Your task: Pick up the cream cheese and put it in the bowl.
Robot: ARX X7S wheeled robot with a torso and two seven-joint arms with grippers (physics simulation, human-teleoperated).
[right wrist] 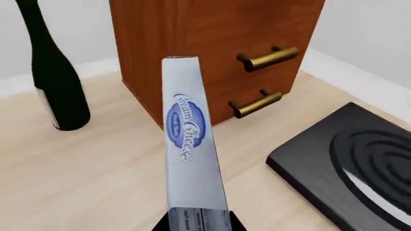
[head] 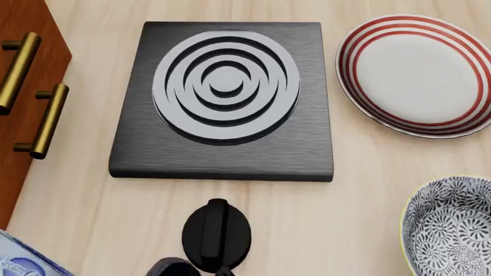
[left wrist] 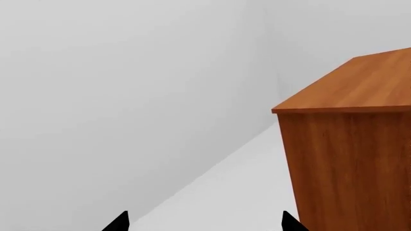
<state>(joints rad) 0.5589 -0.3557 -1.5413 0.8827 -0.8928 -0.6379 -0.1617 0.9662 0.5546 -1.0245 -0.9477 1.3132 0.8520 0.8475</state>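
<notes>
In the right wrist view the cream cheese (right wrist: 190, 139), a flat light blue-grey box with a dark blue oval logo, sticks out from my right gripper (right wrist: 199, 222). The black jaws press on both sides of the box's near end. A corner of the cream cheese (head: 19, 263) shows at the bottom left edge of the head view; neither gripper shows there. The blue-and-white patterned bowl (head: 452, 227) stands at the lower right of the head view, cut by the frame edge. My left gripper (left wrist: 205, 222) is open with nothing between its tips, facing a white wall.
A black stove plate (head: 226, 98) with grey rings lies mid-table. A white plate with red rings (head: 420, 73) sits at the far right. A wooden cabinet (head: 23, 86) with brass handles stands left. A dark bottle (right wrist: 55, 82) stands near the cabinet.
</notes>
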